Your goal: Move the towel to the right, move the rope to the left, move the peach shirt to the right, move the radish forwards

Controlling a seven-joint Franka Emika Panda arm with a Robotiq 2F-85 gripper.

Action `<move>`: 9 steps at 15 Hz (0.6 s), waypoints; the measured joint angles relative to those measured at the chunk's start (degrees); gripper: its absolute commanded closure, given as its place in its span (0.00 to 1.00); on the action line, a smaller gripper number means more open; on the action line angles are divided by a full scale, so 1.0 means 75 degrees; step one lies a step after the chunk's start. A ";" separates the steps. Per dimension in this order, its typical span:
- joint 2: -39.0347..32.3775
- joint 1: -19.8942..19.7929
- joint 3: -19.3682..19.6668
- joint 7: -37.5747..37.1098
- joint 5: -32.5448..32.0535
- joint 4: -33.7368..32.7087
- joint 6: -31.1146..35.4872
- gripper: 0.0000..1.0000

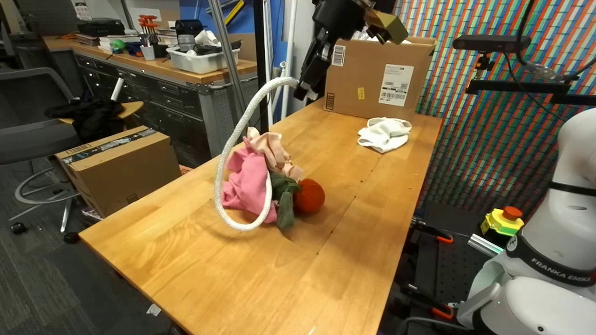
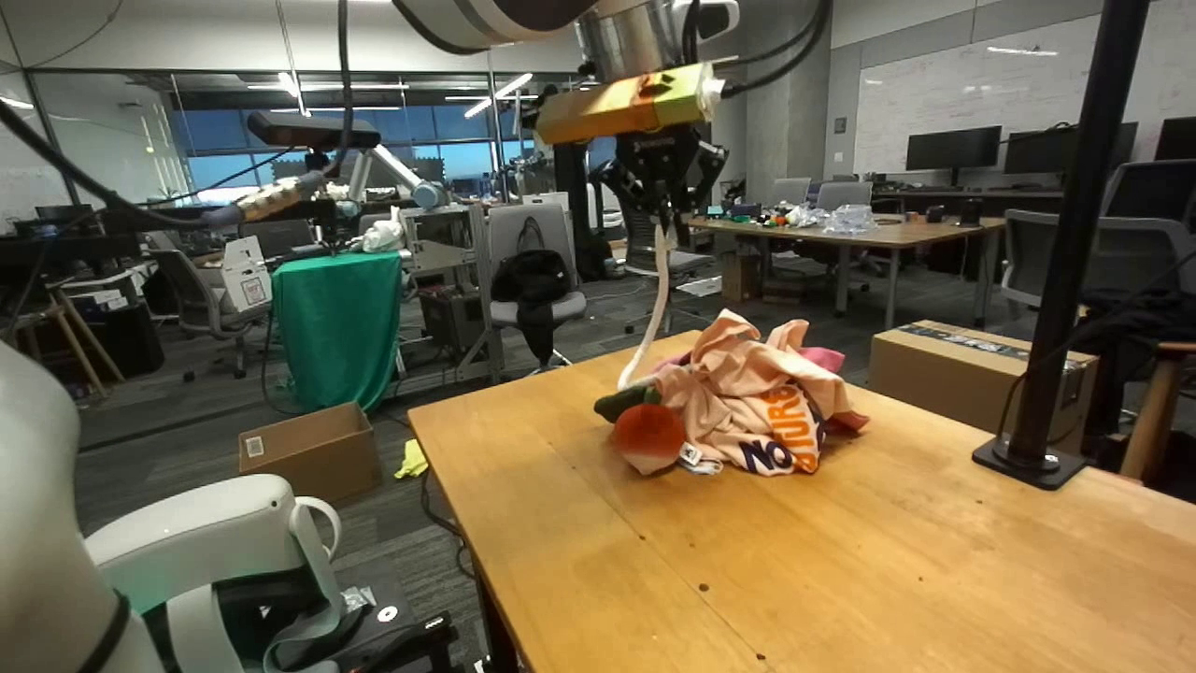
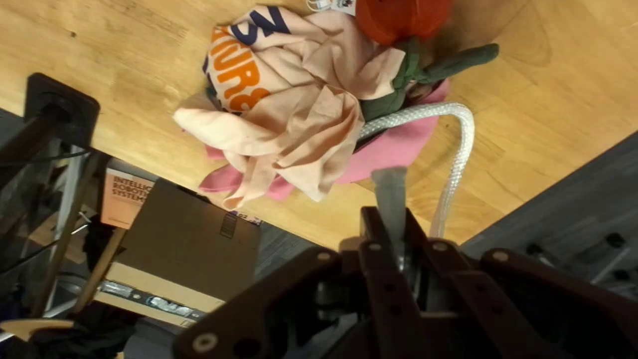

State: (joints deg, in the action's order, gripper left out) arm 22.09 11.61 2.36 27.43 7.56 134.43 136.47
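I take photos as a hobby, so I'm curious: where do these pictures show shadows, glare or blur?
In the wrist view, the grey fingertip is blurred, while the orange lettering on the peach shirt looks crisper; in an exterior view, soft shadows lie on the wooden table around the radish; in an exterior view, a bright streak glares on the whiteboard.
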 measured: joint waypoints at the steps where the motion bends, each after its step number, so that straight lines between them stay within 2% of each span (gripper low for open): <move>1: -0.0005 0.0147 0.0290 0.0557 0.0545 0.0008 -0.0079 0.92; 3: -0.0010 0.0378 0.0818 0.1647 0.1586 0.0007 -0.0421 0.92; 6: -0.0052 0.0460 0.1349 0.3040 0.2909 -0.0022 -0.1348 0.92; 9: -0.0296 0.0318 0.1541 0.3621 0.3527 -0.0098 -0.2484 0.92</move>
State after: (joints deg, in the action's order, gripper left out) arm 19.87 14.00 13.92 54.58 34.02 133.70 117.84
